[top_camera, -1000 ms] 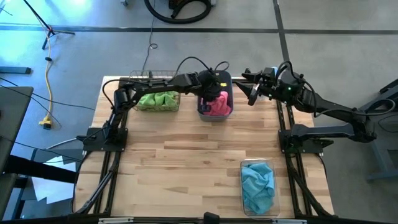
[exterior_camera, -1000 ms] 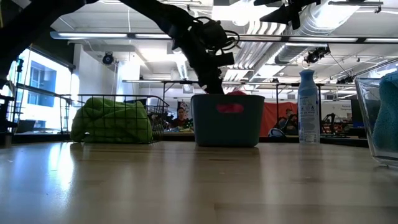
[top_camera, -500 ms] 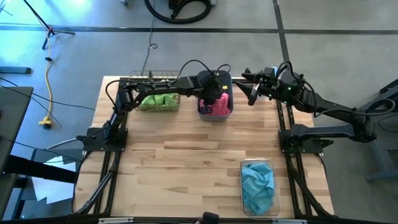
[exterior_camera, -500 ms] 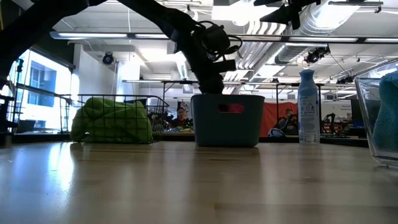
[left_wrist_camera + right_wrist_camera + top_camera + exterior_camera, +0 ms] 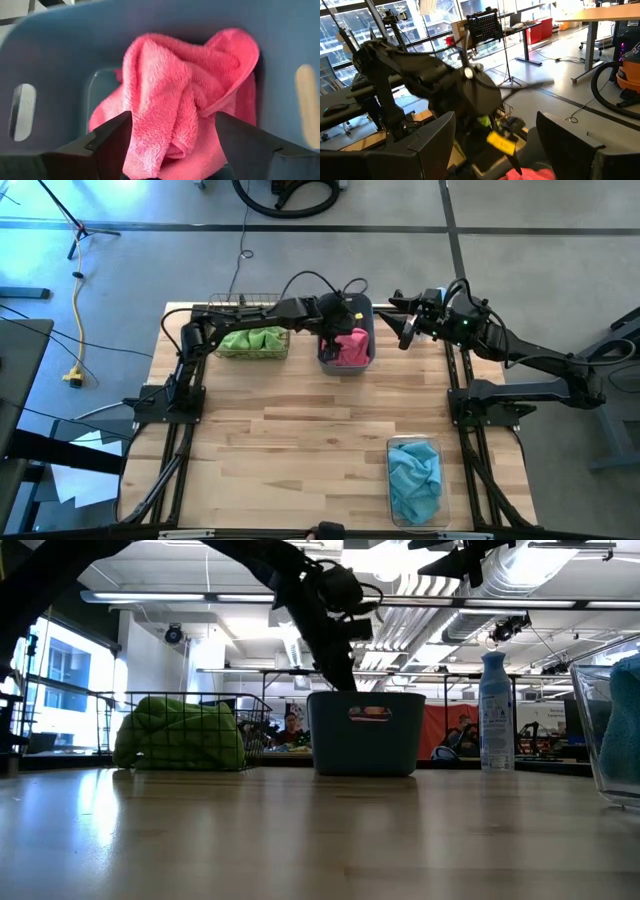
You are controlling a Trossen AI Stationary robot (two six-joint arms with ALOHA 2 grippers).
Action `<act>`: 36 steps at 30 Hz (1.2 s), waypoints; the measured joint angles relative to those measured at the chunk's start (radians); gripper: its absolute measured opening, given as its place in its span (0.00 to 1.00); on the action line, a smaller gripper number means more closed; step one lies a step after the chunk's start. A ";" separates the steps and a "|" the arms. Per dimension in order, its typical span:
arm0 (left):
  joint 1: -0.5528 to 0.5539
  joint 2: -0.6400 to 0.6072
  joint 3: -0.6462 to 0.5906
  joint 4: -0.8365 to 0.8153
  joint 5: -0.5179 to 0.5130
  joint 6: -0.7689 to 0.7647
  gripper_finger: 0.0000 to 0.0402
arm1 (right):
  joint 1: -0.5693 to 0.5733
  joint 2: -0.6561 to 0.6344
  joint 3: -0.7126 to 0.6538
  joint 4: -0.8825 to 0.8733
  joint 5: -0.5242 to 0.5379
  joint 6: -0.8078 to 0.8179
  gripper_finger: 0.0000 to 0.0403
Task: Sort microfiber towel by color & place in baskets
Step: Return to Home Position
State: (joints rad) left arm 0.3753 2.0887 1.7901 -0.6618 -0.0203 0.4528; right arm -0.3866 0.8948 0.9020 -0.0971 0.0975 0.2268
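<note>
**Pink towels down in the blue tub, left fingers spread wide above them**

Your left gripper (image 5: 336, 327) hangs over the grey-blue tub (image 5: 365, 745) at the far middle of the table (image 5: 300, 440). The left wrist view looks down into the tub, and its fingers (image 5: 112, 140) are spread wide with nothing between them. Just beyond the tips, the pink towel (image 5: 175, 100) sits bunched on the tub floor. Its folds are heaped up against the tub wall, so no clear long axis shows.

From above, the tub's long side runs near to far, and the pink fills its near half.

To the tub's left is the wire basket (image 5: 255, 725), set with its length left to right. The lime green towel (image 5: 252, 340) is piled along that length inside it.

At the near right, the clear bin (image 5: 413, 441) lies lengthwise near to far. The light blue towel (image 5: 413, 483) is stretched the same way inside it.

Your right gripper (image 5: 405, 330) is raised at the far right, just right of the tub, with its fingers wide and empty. From table level, a pale spray bottle (image 5: 495, 715) stands upright to the right of the tub.
</note>
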 joint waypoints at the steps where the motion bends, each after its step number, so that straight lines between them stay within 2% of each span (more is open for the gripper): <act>1: 0.005 -0.010 0.000 -0.001 0.011 -0.008 0.68 | 0.000 0.000 0.000 0.000 0.000 -0.001 0.68; 7: 0.033 -0.082 0.000 -0.025 0.082 -0.133 0.69 | 0.000 0.000 0.000 0.001 0.000 -0.010 0.68; 12: 0.057 -0.175 -0.025 -0.035 0.259 -0.265 0.68 | -0.001 0.000 0.000 0.006 0.016 -0.026 0.68; 15: 0.056 -0.256 -0.085 0.019 0.281 -0.304 0.65 | -0.008 0.000 0.000 0.009 0.014 -0.023 0.68; 23: 0.048 -0.535 -0.391 0.419 0.286 -0.460 0.51 | -0.019 0.000 0.000 0.009 -0.005 -0.024 0.68; 29: 0.018 -0.725 -0.622 0.699 0.282 -0.590 0.45 | -0.019 0.000 0.000 0.009 -0.028 -0.026 0.68; 36: 0.000 -0.935 -0.836 0.879 0.271 -0.683 0.39 | -0.019 0.000 0.000 0.009 -0.046 -0.026 0.68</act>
State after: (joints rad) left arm 0.3756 1.1534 0.9542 0.2175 0.2508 -0.2305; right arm -0.4061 0.8944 0.9020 -0.0886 0.0513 0.2010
